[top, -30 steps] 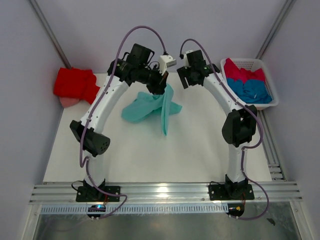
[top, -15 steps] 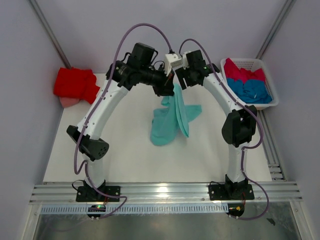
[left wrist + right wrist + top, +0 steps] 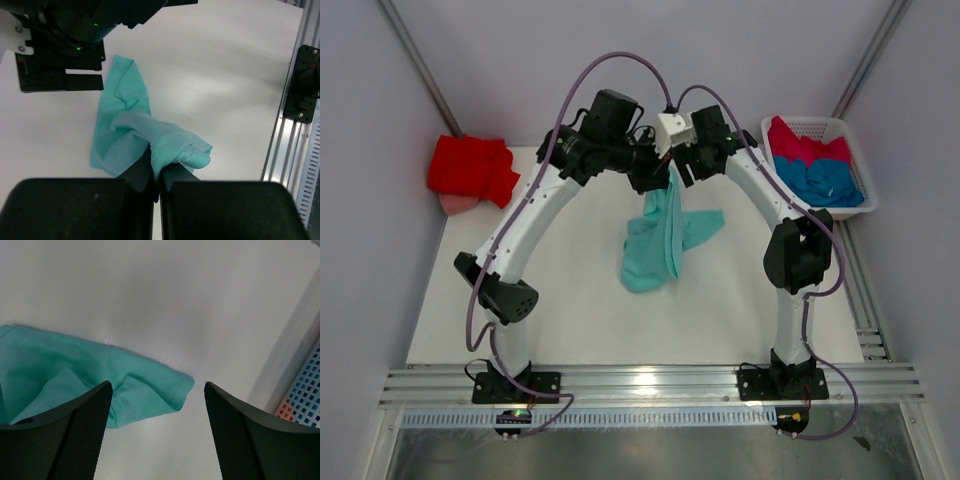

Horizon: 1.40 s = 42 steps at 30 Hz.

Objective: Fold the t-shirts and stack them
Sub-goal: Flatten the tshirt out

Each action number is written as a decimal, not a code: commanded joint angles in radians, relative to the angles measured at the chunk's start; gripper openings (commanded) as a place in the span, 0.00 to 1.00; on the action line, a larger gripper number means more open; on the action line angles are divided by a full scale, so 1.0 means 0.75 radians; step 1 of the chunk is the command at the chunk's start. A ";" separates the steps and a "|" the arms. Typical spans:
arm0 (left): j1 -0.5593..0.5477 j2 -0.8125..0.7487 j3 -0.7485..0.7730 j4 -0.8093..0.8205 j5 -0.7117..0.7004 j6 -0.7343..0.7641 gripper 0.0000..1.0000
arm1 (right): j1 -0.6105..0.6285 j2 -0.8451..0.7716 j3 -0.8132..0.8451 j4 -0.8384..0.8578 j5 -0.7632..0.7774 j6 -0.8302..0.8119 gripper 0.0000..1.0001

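Now clamps a bunched ridge of the mint-teal t-shirt (image 3: 131,131) in the left hand (image 3: 159,172), swung across beside the right hand (image 3: 157,387), spread wide and empty. Dangles below the left hand, tail pooled on the bench (image 3: 570,320), no longer sprawled flat. Probably sets up a second grip for shaking out; folding not begun. Leaves the red t-shirt (image 3: 470,165) far behind the left hand, blue t-shirt (image 3: 820,182) and crimson-pink t-shirt (image 3: 808,148) in the basket (image 3: 810,121) beyond the right.
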State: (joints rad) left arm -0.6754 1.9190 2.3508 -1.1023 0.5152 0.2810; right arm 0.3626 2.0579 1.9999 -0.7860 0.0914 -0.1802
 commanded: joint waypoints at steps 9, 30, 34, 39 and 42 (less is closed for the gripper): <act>0.003 -0.090 -0.267 0.050 -0.065 -0.033 0.00 | 0.003 -0.038 0.037 0.021 0.015 0.030 0.78; 0.082 0.270 -0.318 0.253 -0.787 -0.221 0.00 | 0.003 -0.349 -0.155 0.075 0.226 -0.073 0.78; 0.084 0.305 -0.310 0.224 -0.834 -0.203 0.00 | 0.003 -0.365 -0.188 0.034 0.148 -0.079 0.78; 0.115 0.331 -0.345 0.175 -0.814 -0.178 0.73 | 0.001 -0.373 -0.218 0.025 0.134 -0.085 0.78; 0.117 0.323 -0.383 0.202 -0.840 -0.152 0.99 | -0.003 -0.375 -0.231 0.027 0.134 -0.091 0.78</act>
State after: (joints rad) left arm -0.5968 2.1593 2.0716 -0.9691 -0.0883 0.1455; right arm 0.3626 1.8324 1.8309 -0.7719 0.2031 -0.2348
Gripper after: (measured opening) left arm 0.971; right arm 0.781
